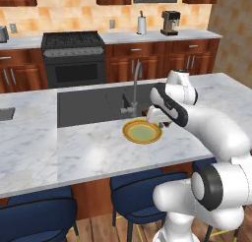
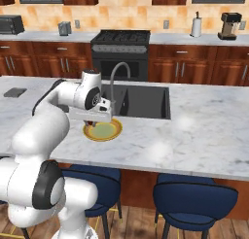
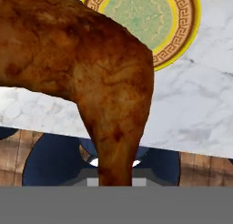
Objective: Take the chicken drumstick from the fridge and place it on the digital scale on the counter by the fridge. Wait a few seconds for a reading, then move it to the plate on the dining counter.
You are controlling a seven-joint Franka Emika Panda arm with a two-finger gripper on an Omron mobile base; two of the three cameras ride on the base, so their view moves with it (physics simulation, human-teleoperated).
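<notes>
The glossy orange-brown chicken drumstick (image 3: 86,77) is seen clamped in the tool (image 2: 97,120), just above the white-grey marble worktop (image 1: 88,147). The round yellow-rimmed plate (image 1: 142,131) is seen beside it, before the sink.

Mottled orange-brown chicken drumstick (image 3: 86,73); yellow-rimmed plate (image 3: 175,45) with brown key-pattern band, pale green centre.

Even, bright, flat rendered light falls across the white-grey marble tabletop (image 1: 98,147), with soft pale sheen patches and only faint shadows. The base views are slightly coarse; the glossy orange-brown chicken drumstick (image 3: 91,73) looms close, softly textured.
</notes>
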